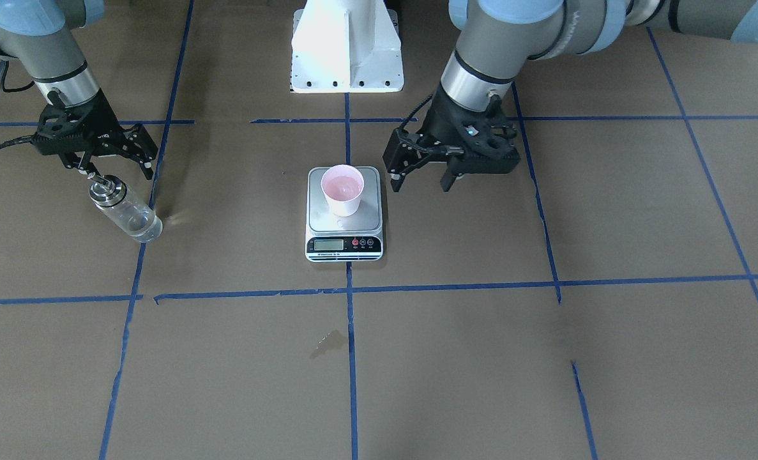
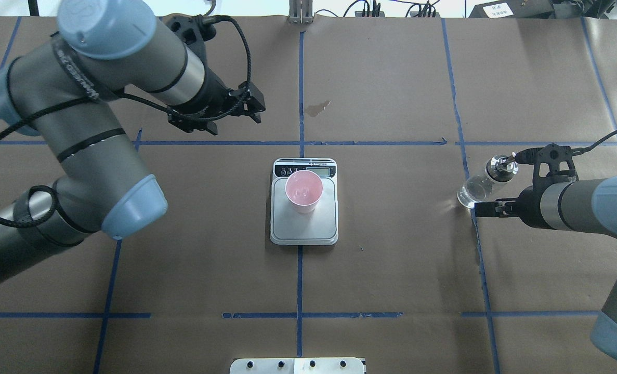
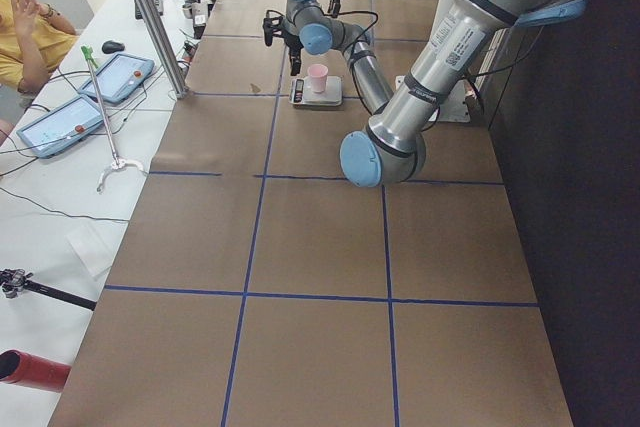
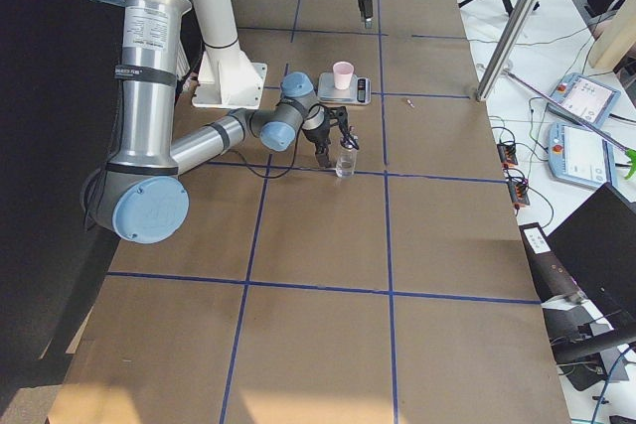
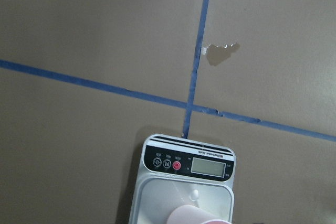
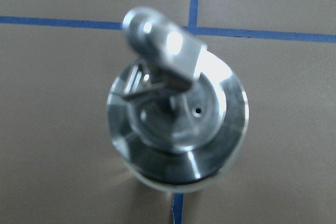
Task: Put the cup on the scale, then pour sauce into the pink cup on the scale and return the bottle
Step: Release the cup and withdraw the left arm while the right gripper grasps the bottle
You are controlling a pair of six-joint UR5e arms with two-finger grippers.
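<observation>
Your right claw (image 1: 119, 171) is hanging open over the bottle (image 1: 126, 207), which is standing on the worktop (image 1: 545, 358) at the front view's left. Your left claw (image 1: 422, 181) is hovering open and empty beside the scale (image 1: 343, 220) at centre, which is carrying the cup (image 1: 343, 190). Cup placing is looking done; whether pouring is, I'm unable to tell.

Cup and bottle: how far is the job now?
Done: the cup stands on the scale. In hand: the open right gripper hovers over the bottle, which stands on the table; the left gripper is open and empty. Whether sauce is already poured cannot be told, so pouring and returning may remain.
</observation>
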